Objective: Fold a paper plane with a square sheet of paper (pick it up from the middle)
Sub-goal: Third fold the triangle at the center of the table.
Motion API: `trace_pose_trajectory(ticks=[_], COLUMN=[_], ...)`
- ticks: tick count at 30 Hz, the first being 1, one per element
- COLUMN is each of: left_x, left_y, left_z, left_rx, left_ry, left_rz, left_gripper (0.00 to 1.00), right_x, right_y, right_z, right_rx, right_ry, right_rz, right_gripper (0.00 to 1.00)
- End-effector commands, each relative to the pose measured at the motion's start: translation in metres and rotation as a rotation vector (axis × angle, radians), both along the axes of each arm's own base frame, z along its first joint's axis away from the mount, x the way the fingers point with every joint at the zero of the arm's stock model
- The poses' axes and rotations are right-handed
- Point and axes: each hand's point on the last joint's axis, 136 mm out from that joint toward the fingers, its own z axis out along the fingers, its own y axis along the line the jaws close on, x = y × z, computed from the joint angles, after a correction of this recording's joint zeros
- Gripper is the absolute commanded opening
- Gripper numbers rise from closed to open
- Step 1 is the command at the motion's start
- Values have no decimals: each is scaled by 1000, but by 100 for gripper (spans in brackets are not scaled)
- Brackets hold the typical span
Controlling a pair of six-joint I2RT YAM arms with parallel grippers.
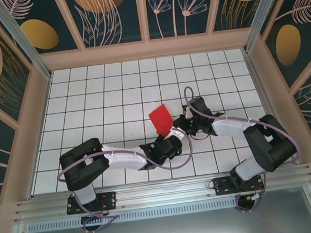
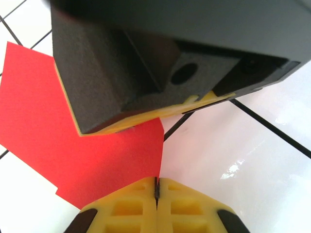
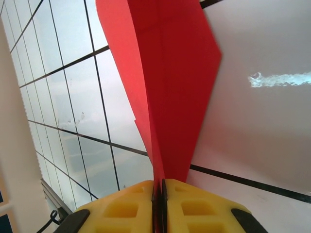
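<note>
Red paper (image 1: 160, 120) lies a little right of centre in the overhead view, on the white tiled table (image 1: 102, 94). It shows there as a small tilted piece whose lower end meets both grippers. The left arm (image 1: 126, 156) reaches from the lower left across to the middle. The right arm (image 1: 241, 126) bends at the right edge of the tiles and comes back leftward, so the two tools sit close together just below and right of the paper. A purple cable (image 1: 188, 149) loops along each arm. In the right wrist view the right gripper (image 3: 159, 194) has its yellow fingertips slightly apart around the paper. The paper rises from the seam at the bottom centre of that frame to the top edge, folded into layers with a crease running up its middle and an angled corner at the upper right. Grid lines of the table cross behind it. In the left wrist view the left gripper (image 2: 156, 194) has its yellow tips closed tight at the bottom centre. The paper spreads flat over the left half of that frame, and its lower right corner runs straight down into the seam, so it looks pinched there. A black block edged in yellow (image 2: 112, 82) hangs over the paper's upper part and covers much of the top of that frame.
</note>
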Motion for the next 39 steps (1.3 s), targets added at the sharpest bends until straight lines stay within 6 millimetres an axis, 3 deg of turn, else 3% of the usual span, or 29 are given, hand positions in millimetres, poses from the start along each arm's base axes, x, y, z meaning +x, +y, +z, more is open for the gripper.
trace_pose_trajectory(ticks=[1,5,8,11,13,18,23,33,39], left_x=[-2,-4,-7,-13,-18,-19,-21,-11,-9], left_y=[-1,-1,0,0,1,12,9,18,19], left_z=[14,13,12,25,28,35,29,27,18], left_rx=[-60,-69,-96,-186,-259,-446,-481,-630,-683], left_ry=[-18,-9,3,25,66,182,273,405,507], left_rz=[-1,-9,-16,-38,-63,-82,-123,-106,-119], left_gripper=[0,0,0,0,0,0,0,0,0], right_x=[7,11,15,21,24,29,29,23,30], right_y=[1,-4,-10,-20,-24,-26,-22,-13,-3], right_z=[12,19,28,37,44,50,54,50,49], right_rx=[10,11,1,-13,-11,-13,9,17,5], right_ry=[-23,-47,-80,-125,-151,-177,-191,-199,-205], right_rz=[1,-2,-12,-30,-35,-23,3,78,104], right_gripper=[18,24,39,50,51,51,50,35,25])
